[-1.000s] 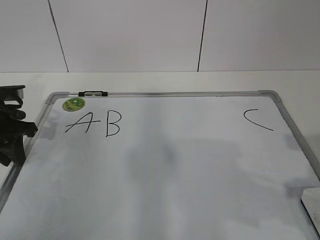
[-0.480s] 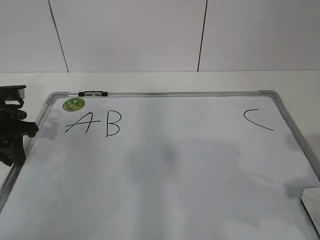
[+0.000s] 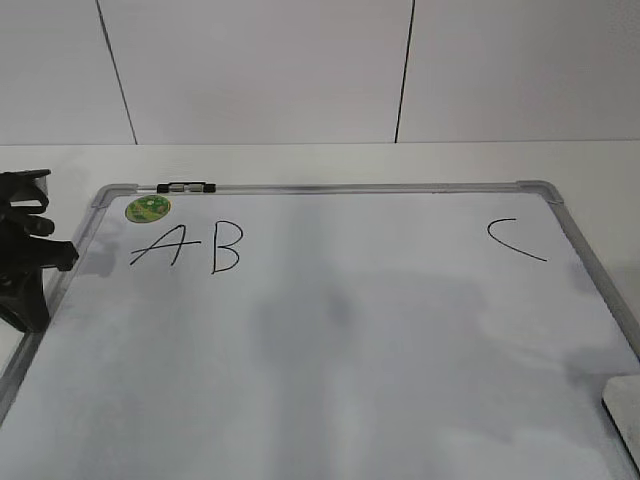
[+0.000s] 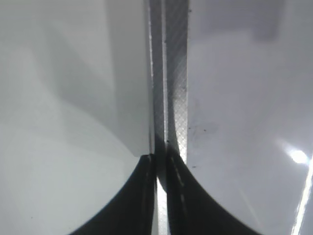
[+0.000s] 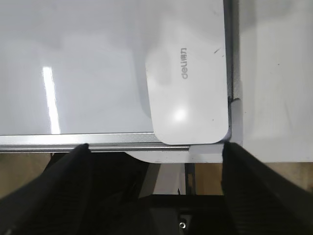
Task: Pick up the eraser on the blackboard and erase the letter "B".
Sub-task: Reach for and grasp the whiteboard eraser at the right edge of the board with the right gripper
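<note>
We are lining our right tool [image 5: 154, 161], fingers spread apart, over the eraser [image 5: 188, 73] just ahead. Next we are needing to descend and clamp it; our left tool [image 4: 161, 161] is sitting pressed together.

— What is laid out on the table [image 3: 330, 160]?
— The blackboard [image 3: 330, 340] is laid flat on it, with a wall [image 3: 260, 70] behind.
— Where are the letters found?
— The letter "B" [image 3: 226, 248] is written near the far left corner, just right of an "A" [image 3: 160, 245]. A sticker [image 3: 147, 208] is placed behind the "A", and a clip [image 3: 186, 186] sits on the far frame edge. A "C" [image 3: 515, 240] is written far right.
— And the eraser [image 5: 190, 73]?
— It is seen in the board's near right corner, against the frame. The left gripper [image 3: 25, 250] is positioned beside the left frame edge.
</note>
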